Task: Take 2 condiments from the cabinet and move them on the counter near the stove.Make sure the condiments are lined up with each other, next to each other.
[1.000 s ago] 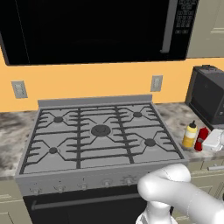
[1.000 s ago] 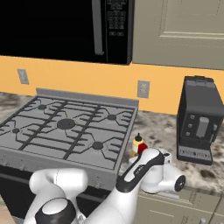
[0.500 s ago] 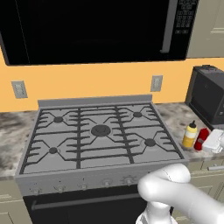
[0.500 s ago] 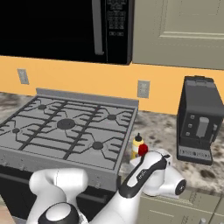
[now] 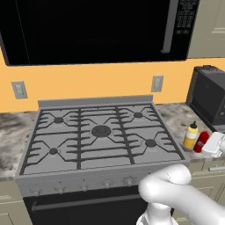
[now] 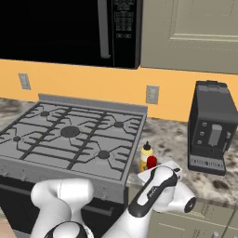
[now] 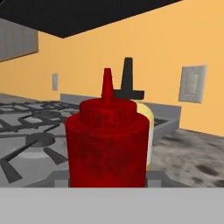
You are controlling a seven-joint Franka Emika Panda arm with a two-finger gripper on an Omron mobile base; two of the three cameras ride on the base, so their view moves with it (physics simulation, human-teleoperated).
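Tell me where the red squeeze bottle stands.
The red squeeze bottle stands on the counter right of the stove, beside the yellow bottle.

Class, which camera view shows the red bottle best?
The hand view: the red bottle stands close, upright and large, nozzle visible. In the left base view it is small beside the yellow bottle; in the right base view the arm partly hides it.

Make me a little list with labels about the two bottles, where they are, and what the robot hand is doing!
yellow bottle: upright on the counter, right of the stove
red bottle: upright, right beside the yellow one
end effector: low at the red bottle, closed around it
coffee machine: behind the bottles
cabinet: door shut
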